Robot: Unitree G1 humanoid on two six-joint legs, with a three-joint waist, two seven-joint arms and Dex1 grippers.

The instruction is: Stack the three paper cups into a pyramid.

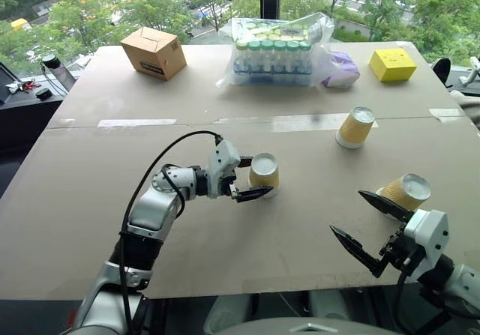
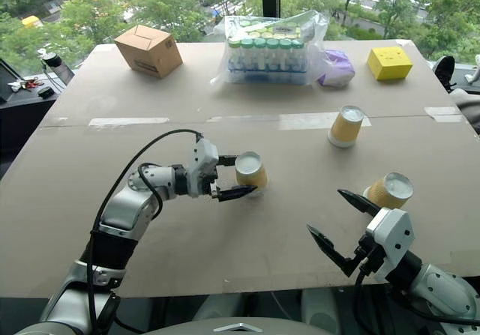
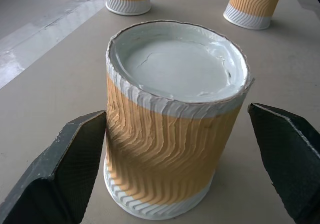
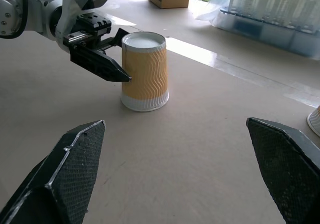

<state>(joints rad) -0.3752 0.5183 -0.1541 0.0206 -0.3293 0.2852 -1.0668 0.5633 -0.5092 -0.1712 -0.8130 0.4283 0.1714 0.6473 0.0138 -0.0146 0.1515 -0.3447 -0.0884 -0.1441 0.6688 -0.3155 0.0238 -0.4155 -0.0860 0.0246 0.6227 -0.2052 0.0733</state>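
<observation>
Three yellow-orange ribbed paper cups stand apart on the table, each upside down with its white base up. The middle cup (image 1: 264,174) sits between the fingers of my left gripper (image 1: 260,175), which is open. In the left wrist view one finger (image 3: 65,174) lies close against this cup (image 3: 175,134), and a gap shows at the other finger (image 3: 290,159). A second cup (image 1: 355,127) stands farther back on the right. The third cup (image 1: 405,191) stands just beyond my right gripper (image 1: 346,211), which is open and empty.
Along the table's far side stand a brown cardboard box (image 1: 154,52), a clear bag of green-capped vials (image 1: 274,54), a purple packet (image 1: 341,71) and a yellow box (image 1: 392,64). A strip of tape (image 1: 135,123) crosses the table surface.
</observation>
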